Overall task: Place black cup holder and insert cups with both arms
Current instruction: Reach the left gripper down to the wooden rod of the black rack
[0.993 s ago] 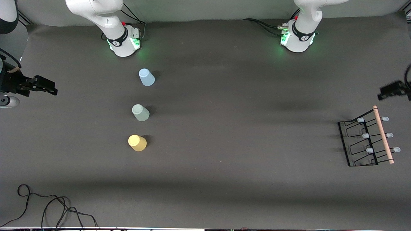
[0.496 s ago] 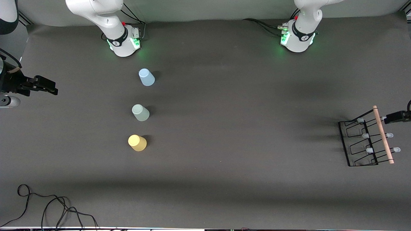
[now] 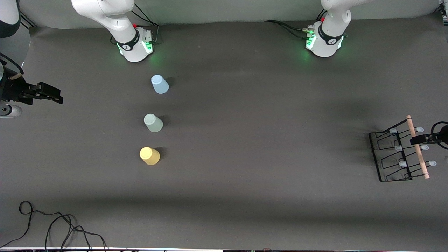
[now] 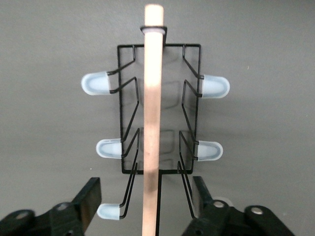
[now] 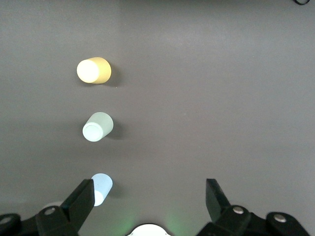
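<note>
- We see the black cup holder [image 3: 392, 157] at the left arm's end of the counter [image 3: 262, 157], its pegs all bare.
- We count three cups upside down in a row near the right arm's base: light blue cup [image 3: 159, 84], mint cup [image 3: 153, 123], and yellow cup [image 3: 149, 155] nearest the front camera.
- The left gripper [image 4: 147, 206] straddles the wooden rod [image 4: 151, 123]; its fingers [image 4: 90, 196] stand apart, not touching it.
- The right gripper [image 5: 150, 201] waits with fingers spread, holding nothing.
- A dark mat covers the counter; a loose cable [image 3: 52, 224] lies at its near corner.
</note>
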Controlling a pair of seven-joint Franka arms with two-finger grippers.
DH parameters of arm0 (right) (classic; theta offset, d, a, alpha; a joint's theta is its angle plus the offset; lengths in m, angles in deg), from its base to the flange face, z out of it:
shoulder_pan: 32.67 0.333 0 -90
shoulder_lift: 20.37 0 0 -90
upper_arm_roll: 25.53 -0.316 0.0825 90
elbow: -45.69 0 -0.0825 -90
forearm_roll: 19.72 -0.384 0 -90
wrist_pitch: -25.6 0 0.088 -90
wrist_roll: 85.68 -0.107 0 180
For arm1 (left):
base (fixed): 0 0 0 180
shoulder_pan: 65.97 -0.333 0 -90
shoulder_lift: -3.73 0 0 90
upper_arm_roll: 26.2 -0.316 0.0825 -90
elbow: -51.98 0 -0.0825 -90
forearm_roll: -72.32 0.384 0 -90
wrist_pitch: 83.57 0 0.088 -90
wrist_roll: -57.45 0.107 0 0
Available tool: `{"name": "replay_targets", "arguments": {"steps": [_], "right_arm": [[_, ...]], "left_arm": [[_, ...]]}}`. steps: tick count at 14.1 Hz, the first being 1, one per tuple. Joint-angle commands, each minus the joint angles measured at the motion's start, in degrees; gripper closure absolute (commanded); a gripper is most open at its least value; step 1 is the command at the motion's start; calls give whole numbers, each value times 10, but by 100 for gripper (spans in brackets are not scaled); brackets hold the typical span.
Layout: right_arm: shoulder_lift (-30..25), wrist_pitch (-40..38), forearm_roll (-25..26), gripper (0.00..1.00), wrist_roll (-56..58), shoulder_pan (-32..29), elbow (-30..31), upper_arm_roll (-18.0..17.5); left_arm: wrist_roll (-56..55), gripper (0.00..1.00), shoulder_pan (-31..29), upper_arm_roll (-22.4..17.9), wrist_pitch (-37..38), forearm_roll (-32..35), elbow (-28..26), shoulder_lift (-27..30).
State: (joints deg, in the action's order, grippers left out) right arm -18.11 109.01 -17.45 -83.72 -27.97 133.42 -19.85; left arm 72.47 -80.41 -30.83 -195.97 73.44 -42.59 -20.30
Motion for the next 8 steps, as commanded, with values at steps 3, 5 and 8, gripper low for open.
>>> {"name": "replay_targets", "arguments": {"steps": [3,5,8], "right_arm": [[-6,-1,7,0,9,0,3,0],[-6,-1,7,0,9,0,3,0],[-6,-1,7,0,9,0,3,0]], "left_arm": [[8,42,-5,2,-61,5,-72,15],[8,76,-4,2,-62,4,-70,15],[9,100,0,2,-54,4,-65,25]]}}
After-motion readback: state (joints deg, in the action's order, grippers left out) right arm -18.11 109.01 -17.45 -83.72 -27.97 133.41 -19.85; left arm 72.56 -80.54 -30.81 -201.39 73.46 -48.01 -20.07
